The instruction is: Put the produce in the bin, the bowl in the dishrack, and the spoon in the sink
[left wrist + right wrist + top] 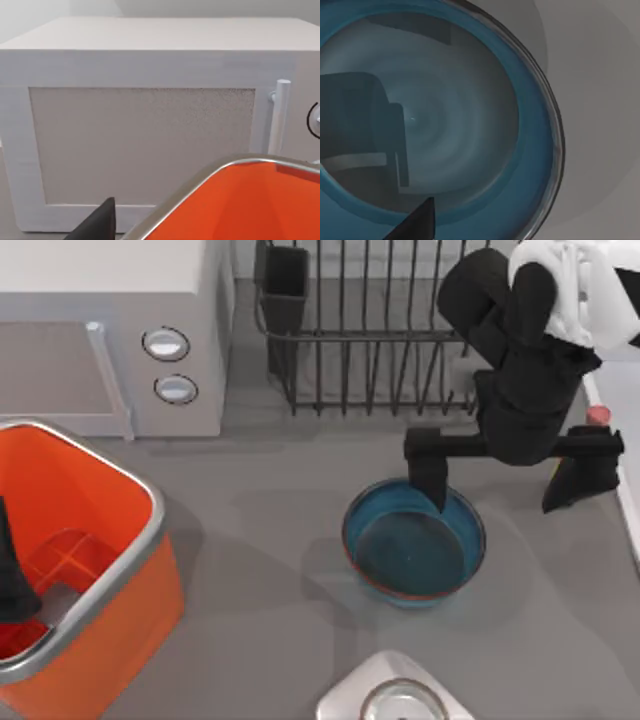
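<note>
The blue-teal bowl (415,545) (470,125) stands upright on the grey counter, right of centre. My right gripper (497,502) hangs open just above it. One finger (432,480) dips at the bowl's far rim and the other (572,480) is beyond its right side. The orange bin (120,490) (240,200) fills the near left, and my left gripper (10,575) hangs inside it at the view's edge. The dishrack (370,330) stands at the back. The sink (630,460) edges the right. A small reddish bit (598,415) peeks past the right arm, too little to name. The spoon is out of view.
A white microwave (100,330) (150,100) stands behind the bin at the back left. A silver round-holed metal piece (395,695) lies at the near edge below the bowl. Bare grey counter lies between the bin and the bowl.
</note>
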Tool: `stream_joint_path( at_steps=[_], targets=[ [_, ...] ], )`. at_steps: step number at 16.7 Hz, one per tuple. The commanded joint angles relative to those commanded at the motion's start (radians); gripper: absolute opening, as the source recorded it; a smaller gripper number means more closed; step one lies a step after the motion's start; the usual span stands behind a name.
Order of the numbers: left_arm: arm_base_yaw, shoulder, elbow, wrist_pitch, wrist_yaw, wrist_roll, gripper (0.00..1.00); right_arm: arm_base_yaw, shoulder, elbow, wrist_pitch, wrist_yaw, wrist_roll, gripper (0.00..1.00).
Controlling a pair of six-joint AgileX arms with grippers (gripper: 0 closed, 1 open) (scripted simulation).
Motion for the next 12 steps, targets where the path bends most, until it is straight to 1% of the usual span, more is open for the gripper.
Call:
stream_joint_path(
  at_steps=[3,5,10,12],
  targets=[
    [0.0,0.0,0.0,0.0,0.0,0.0,1.0,0.002,0.039,-0.103,0.156,0.0,0.003,1.0],
    [0.0,0.0,0.0,0.0,0.0,0.0,1.0,0.003,0.059,-0.156,0.223,0.0,0.005,1.0],
    [0.0,0.0,0.0,0.0,0.0,0.0,1.0,0.004,0.067,-0.178,0.248,0.0,0.005,1.0],
    [0.0,0.0,0.0,0.0,0.0,0.0,1.0,0.004,0.067,-0.178,0.248,0.0,0.005,0.85]
  ],
)
